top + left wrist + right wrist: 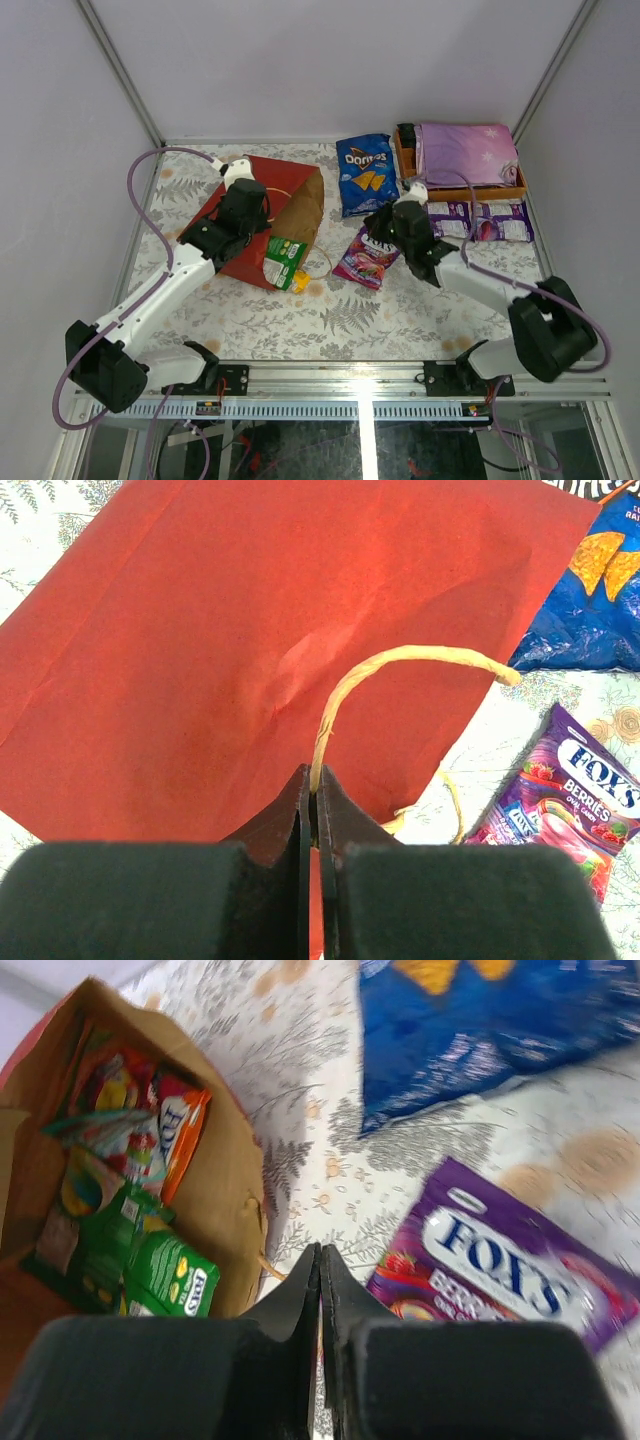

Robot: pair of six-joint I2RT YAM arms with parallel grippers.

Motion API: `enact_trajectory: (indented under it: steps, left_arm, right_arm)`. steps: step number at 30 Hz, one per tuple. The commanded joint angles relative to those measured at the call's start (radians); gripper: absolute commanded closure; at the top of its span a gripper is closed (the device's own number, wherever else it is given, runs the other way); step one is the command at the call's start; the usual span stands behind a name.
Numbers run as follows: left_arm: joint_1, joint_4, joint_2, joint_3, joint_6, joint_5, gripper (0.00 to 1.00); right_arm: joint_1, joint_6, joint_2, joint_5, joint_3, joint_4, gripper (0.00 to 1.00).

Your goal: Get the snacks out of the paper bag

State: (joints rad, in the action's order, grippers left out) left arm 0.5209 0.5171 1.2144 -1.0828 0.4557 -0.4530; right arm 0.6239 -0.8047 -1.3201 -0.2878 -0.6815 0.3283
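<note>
The red paper bag [232, 250] lies on its side with its brown mouth facing right. My left gripper [258, 220] is over it, shut on its tan loop handle [400, 658]; the pinch shows in the left wrist view [317, 778] above the red paper [250, 630]. A green Fox's pack [284, 262] pokes out of the mouth, and more packets [130, 1110] lie inside. The blue Doritos bag [365, 172] and a purple Fox's berries pack [366, 258] lie on the table. My right gripper [378, 222] is shut and empty, hovering over the back end of the berries pack [500, 1260].
An orange wooden tray [403, 160] at the back right holds a folded purple star-print cloth [465, 150]. Two small purple packs [478, 220] lie in front of it. Enclosure walls ring the patterned table.
</note>
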Motion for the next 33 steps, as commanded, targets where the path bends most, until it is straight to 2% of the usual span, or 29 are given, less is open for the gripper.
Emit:
enact_trajectory:
  steps: [1,6,8,10,13,15,18,24,27,33]
  left_arm:
    - [-0.007,-0.002,-0.027,-0.009,-0.011,-0.013,1.00]
    - [-0.007,-0.008,-0.028,-0.001,-0.018,-0.008,1.00]
    - [-0.006,-0.009,-0.022,-0.002,-0.023,-0.004,1.00]
    - [-0.007,-0.009,-0.022,0.000,-0.028,-0.005,1.00]
    - [-0.008,-0.013,-0.031,0.007,-0.030,-0.011,1.00]
    - [-0.009,-0.017,-0.035,0.008,-0.031,-0.006,1.00]
    - [-0.009,-0.019,-0.036,0.010,-0.032,-0.003,1.00]
    - [-0.010,-0.019,-0.032,0.008,-0.027,-0.001,1.00]
    - [-0.010,-0.019,-0.028,0.005,-0.025,0.001,1.00]
    - [-0.010,-0.018,-0.014,0.000,-0.020,0.003,1.00]
  right_arm:
    - [-0.113,0.219,-0.163,0.496,-0.103,0.075,1.00]
    - [-0.194,0.083,-0.383,0.722,-0.044,0.319,0.92]
    - [-0.223,-0.033,-0.505,0.813,0.004,0.523,0.90]
    - [-0.256,-0.184,-0.644,0.901,0.056,0.802,0.89]
    - [-0.301,-0.405,-0.844,0.945,0.108,1.195,0.89]
    - [-0.317,-0.475,-0.931,0.934,0.125,1.316,0.93]
    - [-0.319,-0.440,-0.943,0.858,0.166,1.277,1.00]
    - [-0.319,-0.330,-0.805,0.624,0.272,1.045,1.00]
    - [-0.319,-0.352,-0.758,0.492,0.326,0.987,1.00]
    - [-0.310,-0.453,-0.700,0.288,0.435,0.999,1.00]
